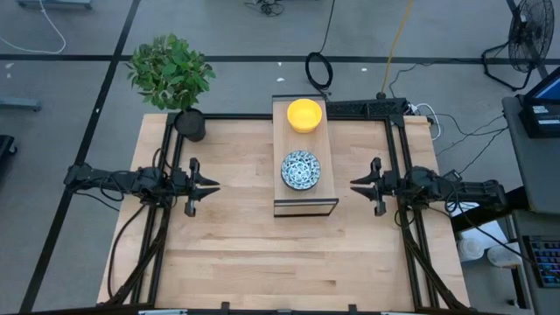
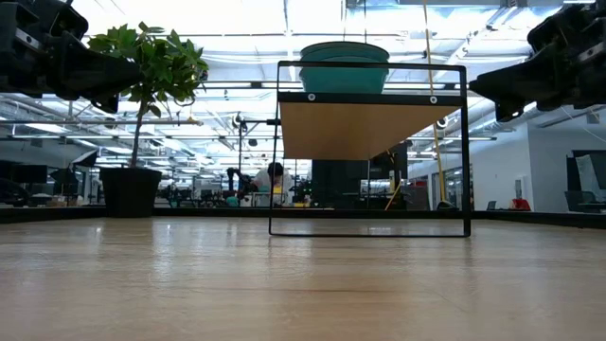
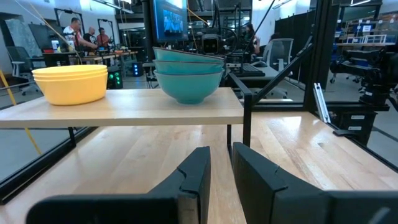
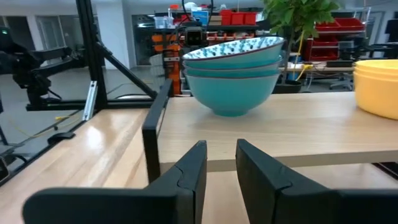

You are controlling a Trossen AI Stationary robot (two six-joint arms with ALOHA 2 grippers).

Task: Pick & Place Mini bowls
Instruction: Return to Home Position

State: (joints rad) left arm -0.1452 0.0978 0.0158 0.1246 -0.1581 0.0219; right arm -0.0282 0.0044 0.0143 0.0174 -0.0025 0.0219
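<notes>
A stack of white-and-blue floral mini bowls [image 1: 300, 170] with light-blue outsides [image 3: 188, 78] [image 4: 233, 74] [image 2: 344, 64] rests by its base on a raised wooden shelf [image 1: 304, 142]. A stack of plain yellow mini bowls [image 1: 304, 115] [image 3: 69, 84] [image 4: 379, 84] sits on the shelf's far end. My left gripper [image 1: 215, 185] [image 3: 221, 152] hovers left of the shelf, slightly open and pointing at it. My right gripper [image 1: 353, 184] [image 4: 221, 146] hovers right of the shelf, also slightly open and facing the floral stack. Neither gripper holds anything.
The shelf stands on a black wire frame [image 2: 369, 227] in the middle of the table, with open space beneath it. A leafy plant in a dark pot [image 1: 189, 125] stands at the far left corner. Bare wooden tabletop [image 1: 289, 262] lies toward the near edge.
</notes>
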